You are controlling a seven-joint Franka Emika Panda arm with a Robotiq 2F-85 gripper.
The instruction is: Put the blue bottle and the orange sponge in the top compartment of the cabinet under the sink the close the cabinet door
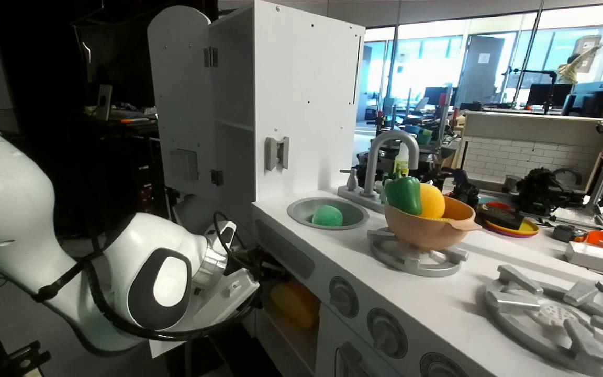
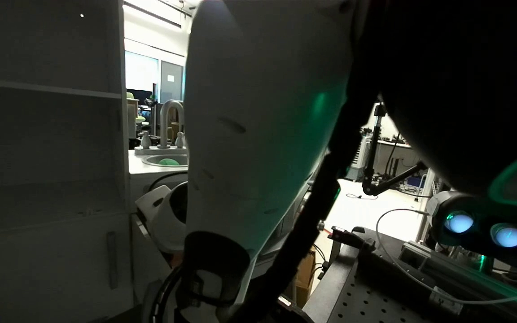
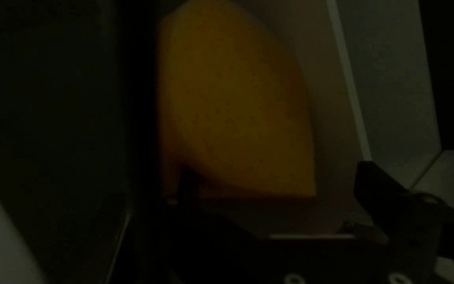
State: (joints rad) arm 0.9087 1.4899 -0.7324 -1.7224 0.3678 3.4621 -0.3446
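The orange sponge [image 1: 293,305], large and yellow-orange, is inside the open compartment under the sink in an exterior view. It also fills the middle of the dark wrist view [image 3: 235,98]. The white cabinet [image 1: 301,358] has a shelf board below the sponge. My gripper [image 3: 277,177] is open, with its fingers wide apart. The left finger overlaps the sponge's lower left corner; I cannot tell if it touches. The right finger is apart from the sponge. In an exterior view the gripper [image 1: 259,262] is at the compartment's mouth. The blue bottle is hidden or out of view. The tall cabinet's upper door is open.
The sink [image 1: 351,226] holds a green round object [image 1: 327,215]. A bowl [image 1: 422,233] with a green pepper [image 1: 404,195] and a yellow fruit [image 1: 431,201] stands on a burner. A tall white cabinet [image 1: 306,99] with an open upper door [image 1: 181,99] rises beside the arm.
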